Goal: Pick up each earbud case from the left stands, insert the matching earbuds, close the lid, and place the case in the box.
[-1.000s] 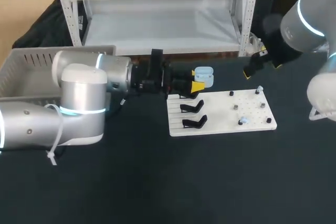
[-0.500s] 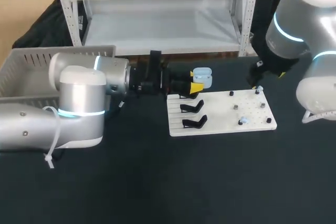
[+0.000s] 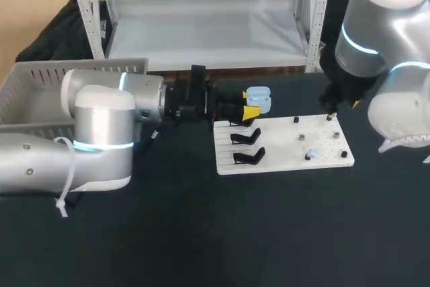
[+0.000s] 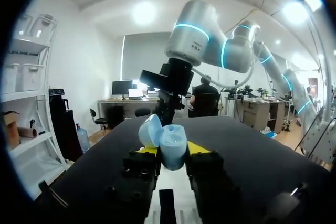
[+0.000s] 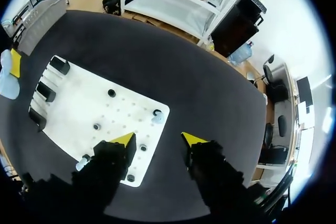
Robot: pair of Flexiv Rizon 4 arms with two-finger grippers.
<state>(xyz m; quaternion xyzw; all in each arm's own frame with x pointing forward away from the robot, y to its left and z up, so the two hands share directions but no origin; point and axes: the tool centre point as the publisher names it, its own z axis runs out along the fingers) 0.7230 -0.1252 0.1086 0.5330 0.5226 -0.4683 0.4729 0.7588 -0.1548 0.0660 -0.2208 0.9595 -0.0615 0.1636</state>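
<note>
Dark matte table [image 3: 201, 233]: flat white pegboard [image 3: 279, 151] with three black angled stands [image 3: 246, 138]. Left gripper [image 3: 251, 103] clenched on rounded, glossy pale-blue case [image 4: 172, 150], lid open, held just off the pegboard's stand end. Right gripper [image 5: 155, 139] half open, yellow tips spread above the pegboard's opposite end.

No text, label, number or sign can be read in any view: the case [image 3: 260, 99], the board [image 3: 316, 149] and the box [image 3: 40, 78] show no legible print.
</note>
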